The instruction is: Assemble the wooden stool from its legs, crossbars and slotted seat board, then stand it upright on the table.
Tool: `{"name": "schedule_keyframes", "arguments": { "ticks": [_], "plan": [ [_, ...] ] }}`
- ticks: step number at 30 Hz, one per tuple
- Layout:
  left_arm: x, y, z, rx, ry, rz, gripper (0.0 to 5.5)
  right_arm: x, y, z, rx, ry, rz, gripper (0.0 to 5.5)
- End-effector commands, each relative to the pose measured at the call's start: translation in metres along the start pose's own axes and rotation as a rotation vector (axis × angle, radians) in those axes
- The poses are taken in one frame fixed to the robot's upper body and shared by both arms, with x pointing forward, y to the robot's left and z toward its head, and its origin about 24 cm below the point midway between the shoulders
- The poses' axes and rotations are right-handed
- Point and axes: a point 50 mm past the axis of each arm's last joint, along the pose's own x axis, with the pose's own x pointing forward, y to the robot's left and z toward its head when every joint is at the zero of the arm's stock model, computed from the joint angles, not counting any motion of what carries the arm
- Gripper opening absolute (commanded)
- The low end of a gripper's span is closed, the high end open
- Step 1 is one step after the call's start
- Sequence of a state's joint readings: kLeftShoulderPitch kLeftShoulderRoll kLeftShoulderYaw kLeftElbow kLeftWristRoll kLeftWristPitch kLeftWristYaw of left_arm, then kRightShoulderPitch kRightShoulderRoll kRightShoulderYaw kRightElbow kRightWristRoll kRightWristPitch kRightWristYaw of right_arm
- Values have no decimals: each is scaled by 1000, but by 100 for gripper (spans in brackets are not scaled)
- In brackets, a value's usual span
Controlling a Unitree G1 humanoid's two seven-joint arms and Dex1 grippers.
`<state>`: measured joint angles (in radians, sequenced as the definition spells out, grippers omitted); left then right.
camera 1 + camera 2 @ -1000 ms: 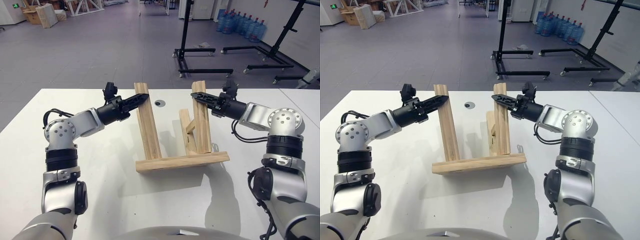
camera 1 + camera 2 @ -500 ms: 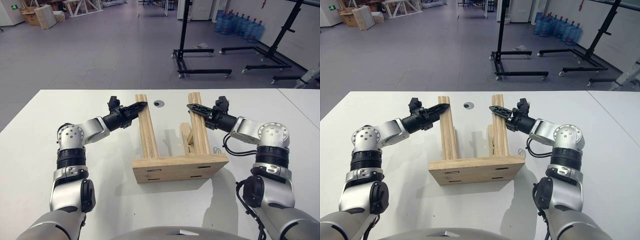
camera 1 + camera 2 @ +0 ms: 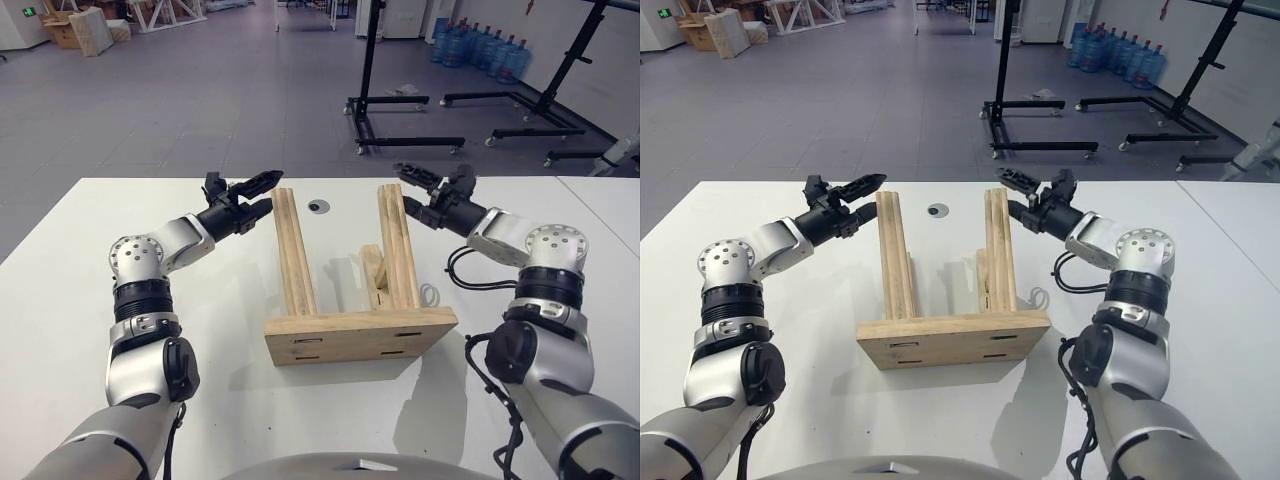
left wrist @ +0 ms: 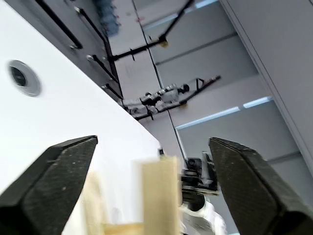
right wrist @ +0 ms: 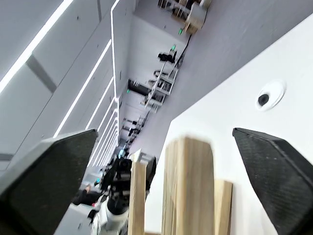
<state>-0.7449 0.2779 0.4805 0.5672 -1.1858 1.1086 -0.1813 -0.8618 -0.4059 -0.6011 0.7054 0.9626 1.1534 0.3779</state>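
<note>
Pale, square-cut wooden stool [image 3: 345,300] lying over mid-tabletop [image 3: 80,300] (smooth, white), slotted seat board [image 3: 360,335] nearest the robot. Left end effector [image 3: 272,188] and right end effector [image 3: 403,185] both gape wide beside the leg tops, touching nothing. Grey hall floor and black racks [image 3: 400,100] behind.

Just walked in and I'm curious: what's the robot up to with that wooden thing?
It is handling a wooden stool, which looks assembled but is not yet upright. The stool sits on the white table with its seat board nearest the robot and the legs pointing away. The left gripper and right gripper are both open, one at the far end of each leg, gripping nothing.
</note>
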Motion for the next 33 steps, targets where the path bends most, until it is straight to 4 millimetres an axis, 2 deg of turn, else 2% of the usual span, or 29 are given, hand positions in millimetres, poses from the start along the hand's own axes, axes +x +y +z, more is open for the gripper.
{"name": "schedule_keyframes", "arguments": {
  "ticks": [1,3,4,5,6,7,8,9,10,11,12,13,14,16,19,22,26,28,33],
  "plan": [
    [1,6,29,-5,-138,50,446,-6,-9,34,-15,-180,-91,540],
    [-13,13,57,38,-298,128,446,-27,-16,58,-75,-304,-156,540],
    [-33,16,75,178,-365,196,446,-45,-17,71,-213,-334,-205,540],
    [-66,20,90,500,-362,304,446,-73,-18,82,-444,-297,-267,540],
    [-104,22,88,854,-205,363,446,-105,-23,84,-696,-165,-341,540],
    [-138,26,66,1074,60,352,446,-137,-28,80,-925,10,-400,540],
    [-166,28,39,1148,313,308,446,-167,-32,70,-1080,202,-425,540],
    [-192,26,15,1156,483,259,446,-196,-35,59,-1163,384,-441,540],
    [-219,17,-15,1106,620,173,446,-238,-38,43,-1187,601,-465,540],
    [-242,6,-46,1059,733,90,446,-268,-31,24,-1188,765,-402,540],
    [-256,-6,-73,1004,818,12,446,-285,-23,-2,-1129,896,-301,540],
    [-260,-14,-93,975,860,-48,446,-290,-19,-26,-1073,999,-203,540],
    [-250,-13,-102,989,838,-76,446,-285,-22,-50,-1008,1070,-98,540],
    [-228,3,-104,1181,800,-87,446,-268,-35,-84,-937,1114,44,540],
    [-203,13,-106,1374,725,-111,446,-235,-46,-103,-980,999,106,540],
    [-177,13,-111,1501,642,-173,446,-196,-53,-112,-1054,860,122,540],
    [-155,18,-122,1562,605,-227,446,-158,-50,-114,-1108,730,126,540],
    [-147,20,-122,1561,581,-219,446,-147,-49,-110,-1117,696,112,540],
    [-132,16,-123,1548,536,-236,446,-140,-44,-112,-1098,695,151,540]
  ]
}}
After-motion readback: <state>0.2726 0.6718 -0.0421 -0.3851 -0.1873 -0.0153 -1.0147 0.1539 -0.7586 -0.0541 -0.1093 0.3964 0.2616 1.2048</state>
